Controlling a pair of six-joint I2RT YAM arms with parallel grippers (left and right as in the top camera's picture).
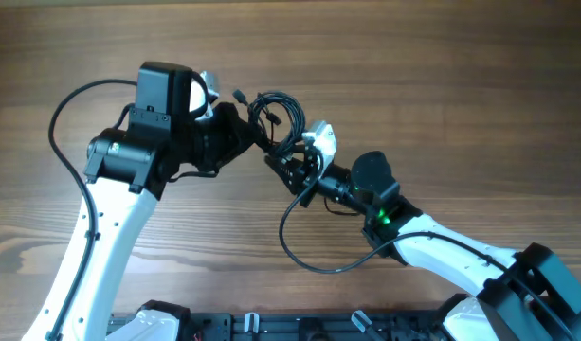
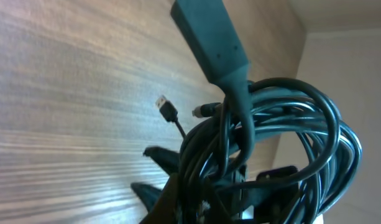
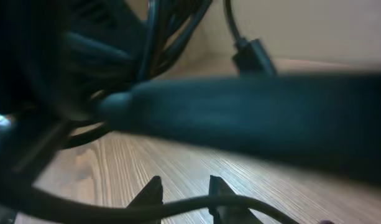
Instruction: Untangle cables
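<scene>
A tangled bundle of black cables (image 1: 276, 116) hangs at the table's middle. My left gripper (image 1: 241, 128) is shut on the bundle, which fills the left wrist view (image 2: 271, 137). A flat grey-black connector (image 2: 212, 37) sticks up from it, and a small USB plug (image 2: 167, 109) dangles over the wood. My right gripper (image 1: 288, 169) sits just below and right of the bundle. Its fingers (image 3: 187, 194) are apart, with bare wood between the tips. One thin black cable (image 3: 252, 204) crosses in front of them, not clamped. A thick blurred cable part (image 3: 258, 121) passes close above.
A long loop of black cable (image 1: 304, 256) trails from my right gripper's wrist back along the right arm. Both arms crowd the middle. A black rail (image 1: 271, 327) runs along the front edge.
</scene>
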